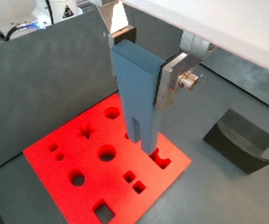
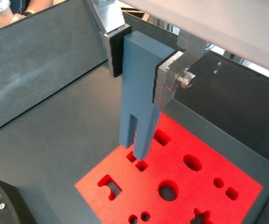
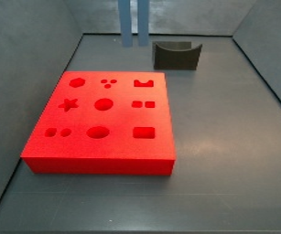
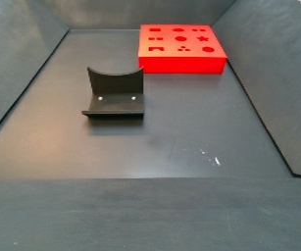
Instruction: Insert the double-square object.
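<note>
Clamped upright in the claw [image 1: 151, 80], double-square object [image 1: 138, 92] hangs above red board [image 1: 102, 166].

Even, bright, diffuse light fills all four pictures, and colours read clearly. Shadows are soft: in both side views the red board [image 3: 100, 119] casts only a faint dark edge along its base. A small white glint of glare sits on the grey floor [image 4: 208, 155] in a side view. In both wrist views the gripper [image 1: 148, 68] is sharp, its silver finger [image 2: 172, 74] catching a pale sheen just beside the jaws. The double-square object [image 1: 139, 92] between the jaws is crisp. Above the jaws a white surface is overexposed. The background behind them looks slightly soft. Straight edges bend little.
</note>
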Tool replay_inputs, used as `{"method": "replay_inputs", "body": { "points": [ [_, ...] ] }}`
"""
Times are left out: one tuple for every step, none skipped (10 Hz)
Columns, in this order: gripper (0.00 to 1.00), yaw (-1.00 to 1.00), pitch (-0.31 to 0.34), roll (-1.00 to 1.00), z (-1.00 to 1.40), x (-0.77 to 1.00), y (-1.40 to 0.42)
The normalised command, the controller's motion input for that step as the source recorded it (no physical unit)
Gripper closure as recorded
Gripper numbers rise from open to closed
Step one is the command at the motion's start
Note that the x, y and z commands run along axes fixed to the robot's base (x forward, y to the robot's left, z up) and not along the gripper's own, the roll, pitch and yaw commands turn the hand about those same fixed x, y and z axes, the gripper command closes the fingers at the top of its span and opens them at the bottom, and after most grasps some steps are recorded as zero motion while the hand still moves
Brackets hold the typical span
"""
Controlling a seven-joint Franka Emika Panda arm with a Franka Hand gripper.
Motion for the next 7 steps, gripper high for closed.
{"method": "replay_inputs", "body": {
  "points": [
    [1.0, 0.0, 0.0, 0.0, 0.0, -0.03, 0.02],
    [1.0, -0.35, 0.0, -0.33, -0.31, -0.09, 0.11],
    [1.0, -0.5, 0.014, -0.5, -0.03, -0.04, 0.0],
    [1.0, -0.43, 0.023, -0.5, 0.01, 0.0, 0.0],
    [1.0, -0.41, 0.031, -0.5, 0.07, 0.0, 0.0],
    [1.0, -0.24, 0.061, -0.5, 0.0, 0.11, 0.15],
    [1.0, 0.0, 0.0, 0.0, 0.0, 0.0, 0.0]
  ]
}}
